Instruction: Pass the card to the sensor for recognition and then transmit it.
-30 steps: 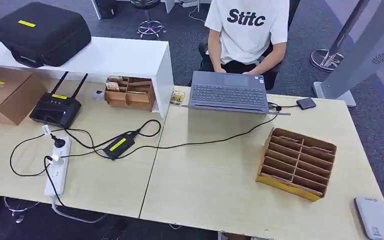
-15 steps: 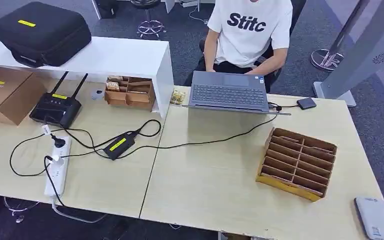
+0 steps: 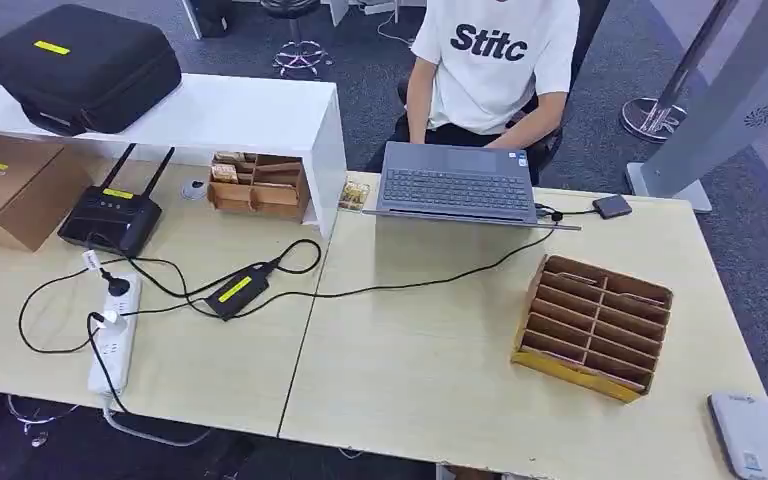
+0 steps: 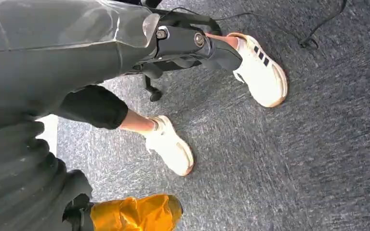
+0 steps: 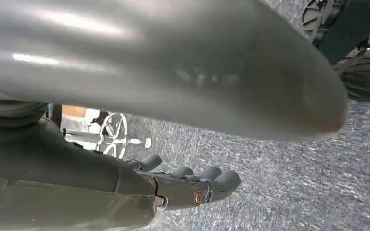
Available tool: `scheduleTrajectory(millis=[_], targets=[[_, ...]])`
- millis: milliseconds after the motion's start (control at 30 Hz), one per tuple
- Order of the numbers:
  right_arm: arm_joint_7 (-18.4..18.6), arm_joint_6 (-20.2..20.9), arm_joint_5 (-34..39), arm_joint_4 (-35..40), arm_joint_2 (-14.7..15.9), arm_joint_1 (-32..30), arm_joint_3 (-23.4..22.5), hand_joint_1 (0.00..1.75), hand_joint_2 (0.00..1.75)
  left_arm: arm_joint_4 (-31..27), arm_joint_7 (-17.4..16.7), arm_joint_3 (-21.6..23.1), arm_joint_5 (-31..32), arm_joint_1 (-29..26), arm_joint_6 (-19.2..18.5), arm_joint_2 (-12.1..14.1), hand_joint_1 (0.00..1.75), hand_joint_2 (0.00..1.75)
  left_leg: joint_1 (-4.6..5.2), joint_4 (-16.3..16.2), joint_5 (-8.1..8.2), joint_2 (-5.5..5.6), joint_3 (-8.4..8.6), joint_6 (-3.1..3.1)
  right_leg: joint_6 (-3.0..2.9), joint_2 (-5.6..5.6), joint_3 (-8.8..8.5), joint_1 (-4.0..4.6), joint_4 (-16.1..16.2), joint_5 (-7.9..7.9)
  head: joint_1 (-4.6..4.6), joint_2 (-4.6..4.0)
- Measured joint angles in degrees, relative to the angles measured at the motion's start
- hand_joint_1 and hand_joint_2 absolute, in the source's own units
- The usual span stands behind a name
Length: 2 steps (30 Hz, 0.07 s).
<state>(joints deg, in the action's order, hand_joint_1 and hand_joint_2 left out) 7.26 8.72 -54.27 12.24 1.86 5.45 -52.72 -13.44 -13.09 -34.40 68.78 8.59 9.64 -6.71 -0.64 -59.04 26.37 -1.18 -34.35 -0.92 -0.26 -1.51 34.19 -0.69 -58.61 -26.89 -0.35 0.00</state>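
A small black sensor box (image 3: 612, 206) lies at the table's far right, wired to the grey laptop (image 3: 457, 184). A small patterned card (image 3: 354, 194) lies left of the laptop. A low wooden tray (image 3: 258, 185) beside it holds more cards. Both arms hang below the table. In the left wrist view my left hand (image 4: 192, 41) has its dark fingers stretched over grey carpet and holds nothing. My right hand (image 5: 188, 183) also hangs over the carpet, fingers straight and empty.
A person in a white shirt (image 3: 495, 55) sits behind the laptop; their white shoes (image 4: 171, 147) are near my left hand. A slotted cardboard organiser (image 3: 592, 325), a white device (image 3: 750, 435), a router (image 3: 110, 215), a power strip (image 3: 112, 335) and cables lie on the table (image 3: 410, 370).
The person behind the laptop has shifted slightly. Nothing on the table has moved.
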Motion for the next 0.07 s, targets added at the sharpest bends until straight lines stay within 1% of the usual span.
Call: scheduleTrajectory(millis=[67], targets=[[-0.02, -0.04, 0.00, -0.04, 0.00, -0.05, 0.31, 0.00, 0.00, 0.00, 0.00, 0.07, 0.00, -0.01, 0.02, 0.00, 0.00, 1.75, -0.01, 0.00, 0.00, 0.00, 0.00, 0.00, 0.00, 0.00, 0.00, 0.01, 0.00, 0.00, 0.02, 0.00]])
